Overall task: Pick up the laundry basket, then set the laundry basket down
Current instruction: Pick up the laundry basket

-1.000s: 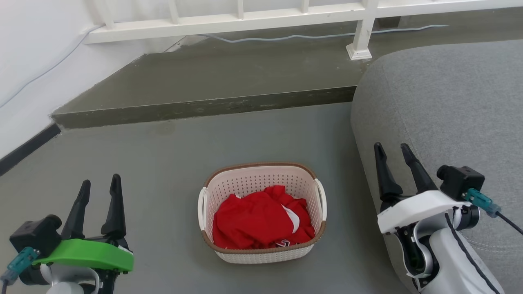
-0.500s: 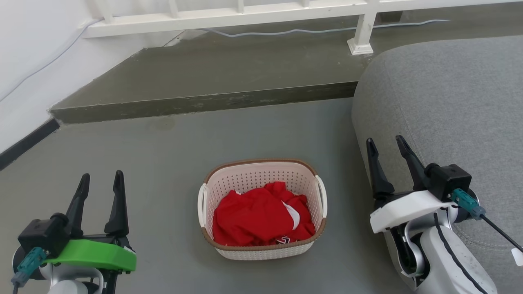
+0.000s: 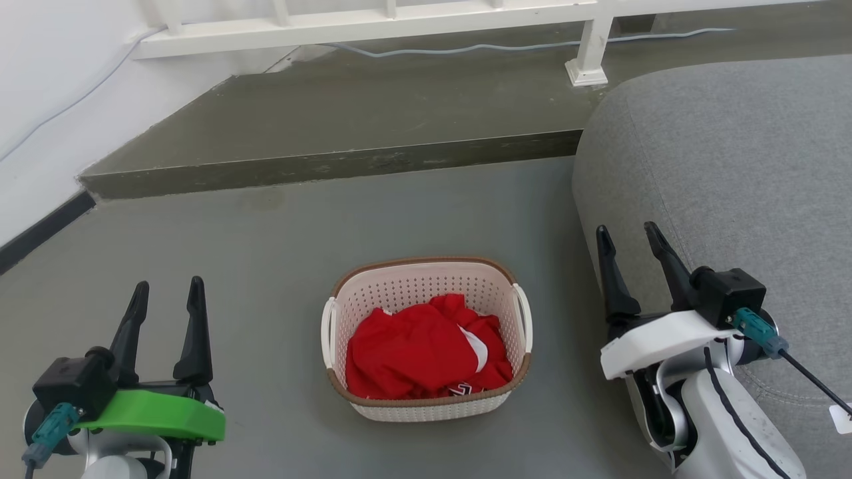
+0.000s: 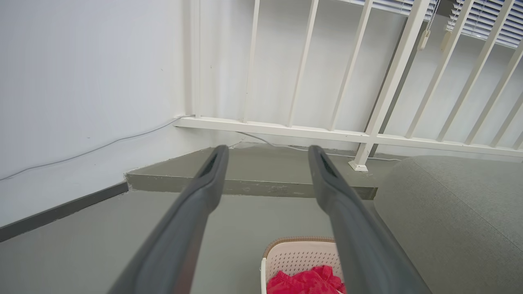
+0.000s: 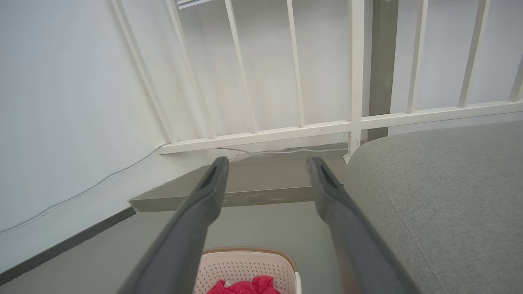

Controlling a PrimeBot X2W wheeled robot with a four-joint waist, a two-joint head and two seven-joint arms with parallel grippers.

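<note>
The laundry basket [image 3: 426,412] stands on the grey floor [image 3: 266,266], close in front of the robot and between its two arms. It is a small cream-white tub with rounded corners. Its walls are pierced with rows of little holes, and a brown woven-look band runs round the rim. A white loop handle stands up at the left end and another at the right end. A crumpled red garment [image 3: 416,356] with a patch of white lies inside and fills most of the bottom. The basket sits upright and touches neither arm.

The left gripper [image 3: 168,285], on its green mount, hangs at the near left, well apart from the basket. Its two dark fingers point away from the robot and are spread, with nothing between them. The right gripper [image 3: 626,228], on its white mount, is at the near right, beside the basket's right end but clear of it. Its fingers are also parted and empty, and they show in front of the edge of a grey upholstered seat [image 3: 732,153] that takes up the right side.

Beyond the basket the floor runs to a low raised step [image 3: 333,126]. On the far side of the step stands a white railing [image 3: 373,26], with a pale cable [image 3: 466,48] lying along its foot. A white wall [image 3: 53,80] with a dark skirting strip [image 3: 40,233] closes the left side.
</note>
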